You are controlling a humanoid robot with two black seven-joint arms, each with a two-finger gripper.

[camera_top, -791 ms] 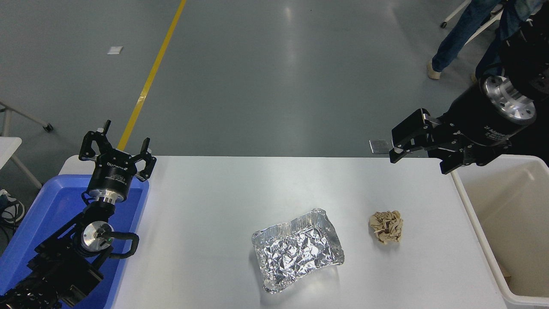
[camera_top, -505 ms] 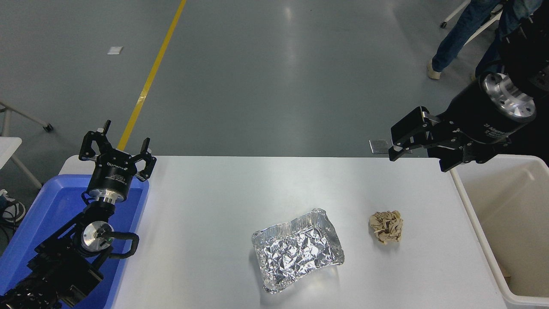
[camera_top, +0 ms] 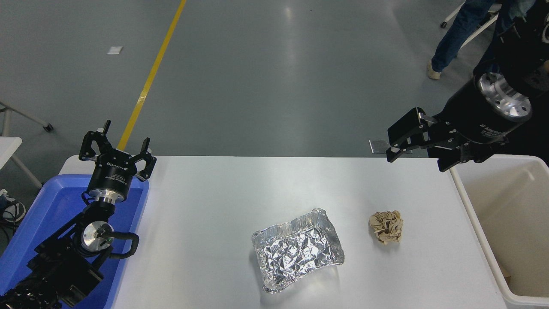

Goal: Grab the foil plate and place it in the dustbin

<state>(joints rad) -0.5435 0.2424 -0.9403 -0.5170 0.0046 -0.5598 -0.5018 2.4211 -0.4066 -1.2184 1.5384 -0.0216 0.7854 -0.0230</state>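
The foil plate [camera_top: 298, 251], a crinkled silver tray, lies on the white table [camera_top: 214, 206] near its front middle. The cream-white dustbin [camera_top: 475, 223] stands at the table's right end. My right gripper [camera_top: 417, 158] is open and empty. It hangs in the air over the table's far right corner, next to the dustbin's far left corner and well above and to the right of the foil plate. My left gripper [camera_top: 116, 148] is open and parked at the left.
A tan crumpled paper ball [camera_top: 386, 226] lies to the right of the foil plate. A blue tray [camera_top: 38, 214] sits under the left arm. A person's legs [camera_top: 454, 34] stand on the floor at the top right.
My right gripper has barely moved, still open. The foil plate, the paper ball and the left arm have not moved.
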